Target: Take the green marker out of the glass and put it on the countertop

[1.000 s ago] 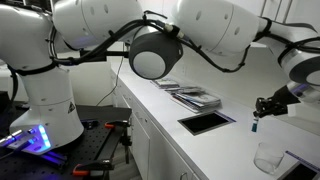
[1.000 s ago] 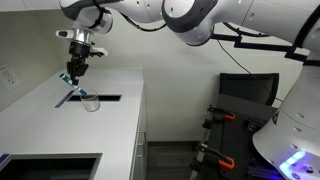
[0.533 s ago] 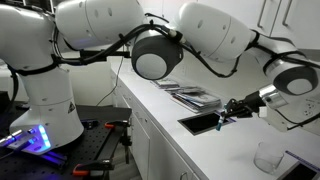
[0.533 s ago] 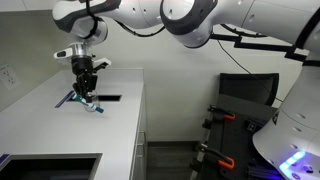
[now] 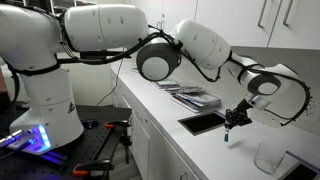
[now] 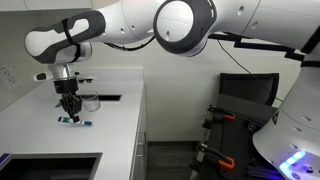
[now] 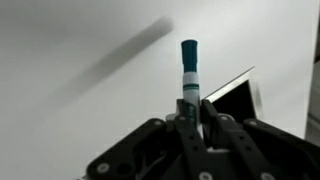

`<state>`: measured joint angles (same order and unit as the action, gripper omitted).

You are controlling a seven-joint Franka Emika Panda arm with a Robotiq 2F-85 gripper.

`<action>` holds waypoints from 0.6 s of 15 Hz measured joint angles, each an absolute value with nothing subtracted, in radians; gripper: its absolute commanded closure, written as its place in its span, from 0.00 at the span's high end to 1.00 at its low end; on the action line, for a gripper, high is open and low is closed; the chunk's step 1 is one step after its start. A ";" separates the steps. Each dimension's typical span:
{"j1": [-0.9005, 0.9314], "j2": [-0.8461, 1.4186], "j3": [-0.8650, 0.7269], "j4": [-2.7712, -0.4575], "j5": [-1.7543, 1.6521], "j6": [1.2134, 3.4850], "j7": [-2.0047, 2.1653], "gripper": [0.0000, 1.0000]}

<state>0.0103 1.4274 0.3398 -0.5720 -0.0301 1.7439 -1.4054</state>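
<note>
Pincer (image 5: 234, 121) closed on the green marker (image 5: 228, 132), low over the white worktop (image 5: 165, 112) in an exterior view. The marker's lower end hangs just beside the near corner of a dark rectangular recess (image 5: 205, 122) cut into the surface. The glass (image 5: 268, 157) stands on the worktop well apart from the pincer, toward the lower right corner, with the marker outside it. A stack of papers (image 5: 196, 97) lies beyond the recess, and the arm's white base (image 5: 45, 105) rises at left.

In an exterior view along the length of the worktop (image 6: 115, 135), the pincer (image 6: 70, 110) points straight down. The marker (image 6: 76, 120) is held nearly flat beneath it, clear of the surface. The glass (image 6: 91, 101) shows faintly just behind the pincer, beside the recess (image 6: 106, 98). A black office chair (image 6: 245, 95) stands on the floor at right.

In the wrist view, the pincer (image 7: 191, 110) comes up from the bottom edge, its fingers (image 7: 208, 122) pressed to either side of the marker (image 7: 189, 75). The marker's dark green end points away from the fingers over bare worktop (image 7: 70, 60), with a corner of the recess (image 7: 235, 97) just to its right.
</note>
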 measured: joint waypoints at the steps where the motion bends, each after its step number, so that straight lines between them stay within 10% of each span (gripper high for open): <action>1: 0.016 1.431 0.327 -0.572 -0.034 1.793 -1.376 0.05; 9: 0.076 1.438 0.199 -0.590 -0.081 1.842 -1.072 0.05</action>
